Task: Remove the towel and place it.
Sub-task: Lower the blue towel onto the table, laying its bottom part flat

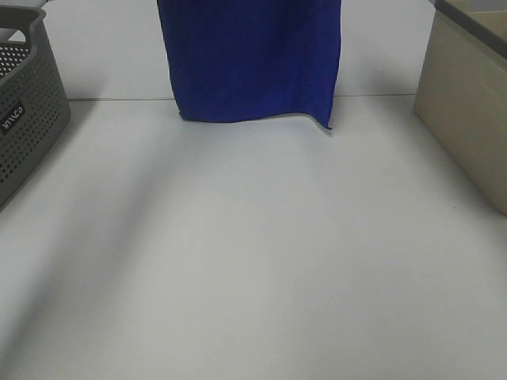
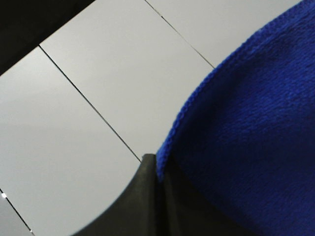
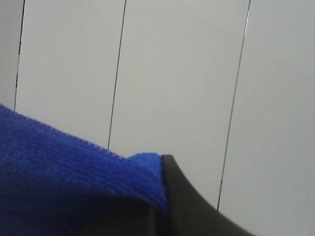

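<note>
A: What is sitting on the worktop?
B: A beige bin is standing at the right edge and a grey perforated basket at the left. I am not seeing into either one, so I cannot tell what they are holding.
A: And the pincers?
B: The left pincer is pressing together on a hem of the towel, with the blue pile running into the seam between its black jaws. The right pincer is clamping the towel's edge the same way.
A: How is the towel lying?
B: It is hanging flat at the far middle, between bin and basket, facing the high camera. Its lower hem is running left to right just above the worktop, and the right corner is dipping lowest. The top is running out of view, so I cannot tell its long axis.
</note>
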Action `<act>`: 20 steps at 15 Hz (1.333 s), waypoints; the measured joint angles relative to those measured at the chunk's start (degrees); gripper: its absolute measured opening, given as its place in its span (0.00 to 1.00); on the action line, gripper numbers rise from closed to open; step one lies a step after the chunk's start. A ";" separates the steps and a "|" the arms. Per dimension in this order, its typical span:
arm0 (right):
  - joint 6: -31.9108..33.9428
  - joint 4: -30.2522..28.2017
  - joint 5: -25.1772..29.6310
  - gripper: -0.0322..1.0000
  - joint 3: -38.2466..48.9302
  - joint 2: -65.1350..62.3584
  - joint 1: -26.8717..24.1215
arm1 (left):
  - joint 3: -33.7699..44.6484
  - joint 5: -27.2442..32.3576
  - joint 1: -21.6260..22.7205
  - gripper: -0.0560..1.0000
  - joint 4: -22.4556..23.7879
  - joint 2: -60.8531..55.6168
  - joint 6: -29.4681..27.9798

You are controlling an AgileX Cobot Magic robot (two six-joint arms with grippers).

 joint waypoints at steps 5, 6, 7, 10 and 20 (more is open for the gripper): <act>2.29 2.06 9.40 0.05 0.00 0.00 0.00 | 0.00 14.32 0.29 0.05 0.63 -1.78 0.00; 2.23 3.15 12.43 0.05 0.00 -0.11 0.00 | 0.00 17.99 0.29 0.05 0.63 -2.41 0.00; 0.57 6.59 20.17 0.05 0.00 -1.09 0.00 | 0.00 25.84 0.29 0.05 0.17 -3.78 0.00; -7.28 17.02 36.67 0.05 0.00 -4.53 0.00 | 0.00 40.85 0.29 0.05 -2.06 -6.59 0.00; -11.57 29.39 71.91 0.05 -0.17 -12.38 0.00 | 1.32 74.89 0.29 0.05 -1.72 -16.79 -2.92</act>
